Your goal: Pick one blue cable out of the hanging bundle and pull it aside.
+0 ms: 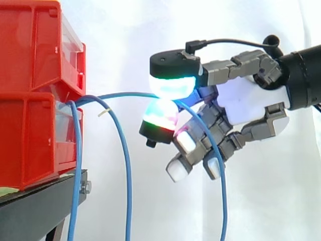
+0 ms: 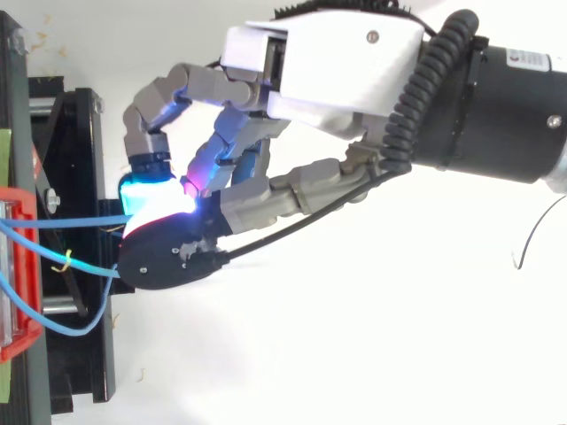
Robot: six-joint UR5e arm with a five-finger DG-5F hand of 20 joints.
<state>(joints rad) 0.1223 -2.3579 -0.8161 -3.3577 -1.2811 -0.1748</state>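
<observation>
A: What is there?
B: Red bins (image 1: 35,100) at the left. The hand (image 1: 246,105) pinches one blue cable (image 1: 125,94) between two glowing pads (image 1: 173,85); the cable runs nearly taut from the bins.
A: And the risk?
B: I think the thin cable can slip out if the pull is too hard.

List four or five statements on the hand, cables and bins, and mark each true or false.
1. The hand pinches a blue cable between two fingers. True.
2. That cable drops straight down from the bins. False: it runs sideways from the bins to the fingers.
3. Two bins are stacked on a black stand. True.
4. The hand holds every cable. False: other cables hang loose beside the bins.
5. The bins are blue. False: they are red.
</observation>
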